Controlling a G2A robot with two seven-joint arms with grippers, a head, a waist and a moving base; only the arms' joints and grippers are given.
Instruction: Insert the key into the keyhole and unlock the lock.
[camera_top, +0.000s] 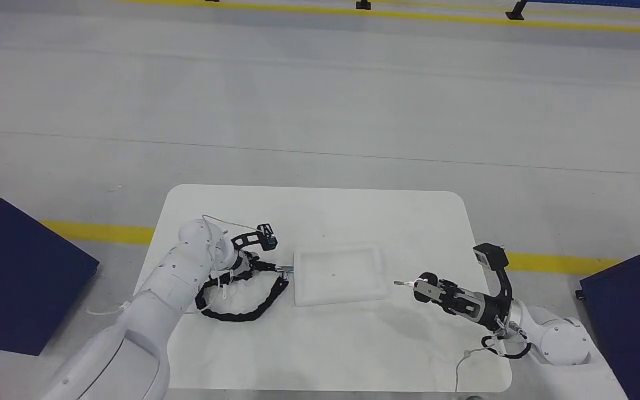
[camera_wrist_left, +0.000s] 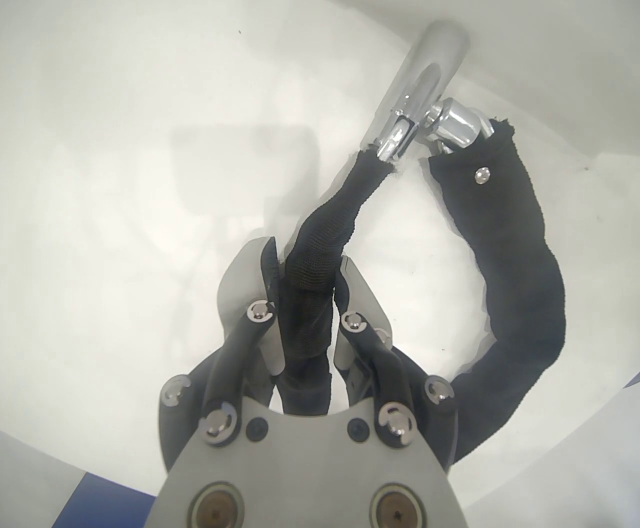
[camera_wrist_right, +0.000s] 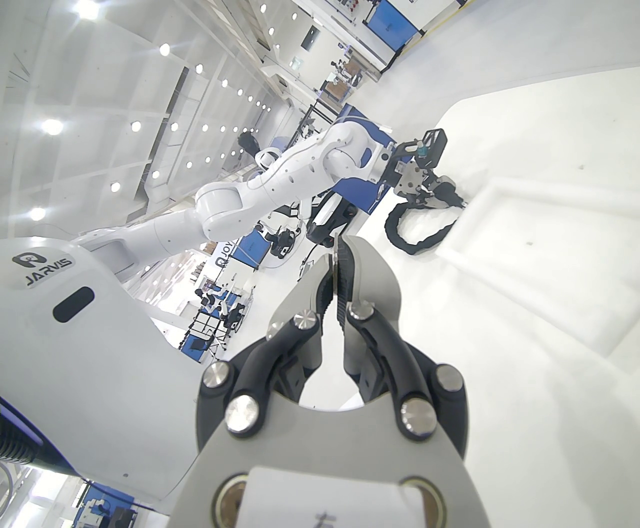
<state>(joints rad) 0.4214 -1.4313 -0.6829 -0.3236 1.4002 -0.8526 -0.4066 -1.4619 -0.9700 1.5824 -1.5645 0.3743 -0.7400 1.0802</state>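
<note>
Black fabric sleeves the cable lock (camera_top: 240, 305), which lies in a loop on the white worktop (camera_top: 420, 215) just left of the shallow white tray (camera_top: 340, 249). We see the left hand (camera_wrist_left: 306, 267) on that same side of the tray. It is closing on the narrower limb of the loop, with its fingers (camera_wrist_left: 252, 280) on both sides of the cloth but not yet pinching it. Past the fingertips, the lock's chrome ends (camera_wrist_left: 450, 125) sit just beside each other, close to the tray's left rim. We cannot tell whether they are joined. The thicker limb of the sleeve curves away from the tray and bends back beneath the left wrist.

The tray itself lies flat between the two arms.

To the right of the tray, well apart from the lock, we find the right hand (camera_top: 417, 288) with its fingers pressed together on the small metal key (camera_top: 402, 285). From the right wrist, the key shows as a thin edge caught between the pads. From above, its free end points toward the tray's right rim, near it but not touching. Seen from that wrist, the lock and the left hand lie on the far side of the tray.
</note>
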